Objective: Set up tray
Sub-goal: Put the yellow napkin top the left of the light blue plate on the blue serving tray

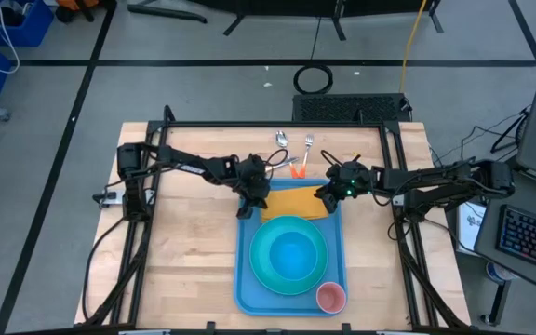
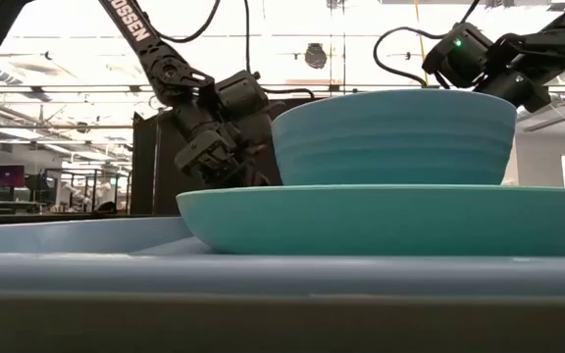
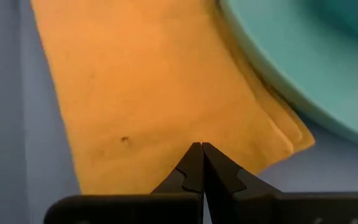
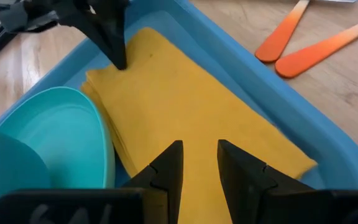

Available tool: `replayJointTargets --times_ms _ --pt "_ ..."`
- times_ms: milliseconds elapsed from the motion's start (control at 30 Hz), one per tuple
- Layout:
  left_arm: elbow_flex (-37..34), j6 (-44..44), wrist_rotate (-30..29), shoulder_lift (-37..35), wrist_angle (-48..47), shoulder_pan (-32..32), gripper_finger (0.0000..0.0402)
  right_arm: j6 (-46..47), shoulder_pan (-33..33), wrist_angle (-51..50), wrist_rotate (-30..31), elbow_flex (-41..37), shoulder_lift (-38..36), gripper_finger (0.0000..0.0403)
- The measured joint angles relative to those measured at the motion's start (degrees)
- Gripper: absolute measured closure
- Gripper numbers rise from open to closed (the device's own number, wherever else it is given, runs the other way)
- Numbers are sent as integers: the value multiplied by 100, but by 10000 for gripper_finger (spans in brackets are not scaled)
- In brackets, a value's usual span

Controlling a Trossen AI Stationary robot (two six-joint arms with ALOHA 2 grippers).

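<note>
The left gripper point(image 3: 201, 163) is fully closed, its two dark fingers pressed together into one point. That point rests on the yellow napkin point(image 3: 160, 99), near the napkin's corner; whether it pinches any of the cloth cannot be told. In the right wrist view the same closed tip point(image 4: 118, 57) stands on the far corner of the napkin point(image 4: 191, 124), beside the rim of the turquoise plate point(image 4: 61, 130).

The right gripper point(image 4: 199, 163) hovers just above the other end of the napkin with its fingers partly apart, a narrow gap between them and nothing in it. Beyond it, off the tray on the wood, lie two orange utensil handles point(image 4: 303, 43).

The tray point(image 1: 244, 279) lies under and in front of both grippers, on the wooden table point(image 1: 175, 242). The napkin point(image 1: 291, 201) fills the end of the tray right below the grippers. Farther from them the plate point(image 1: 261, 270) carries a turquoise bowl point(image 1: 294, 251), and a pink cup point(image 1: 331, 297) stands in the tray's far corner on the right arm's side. Behind the grippers, a spoon point(image 1: 282, 140) and a fork point(image 1: 308, 141) lie on the table.
</note>
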Motion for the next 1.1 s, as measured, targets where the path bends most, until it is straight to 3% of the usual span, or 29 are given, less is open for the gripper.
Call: replayJointTargets --times_ms 567,1100 --pt "83 49 -683 -15 -82 79 401 -113 0 11 7 1 0 314" --pt "77 -43 -637 -65 -98 114 395 -131 0 16 17 2 0 314"
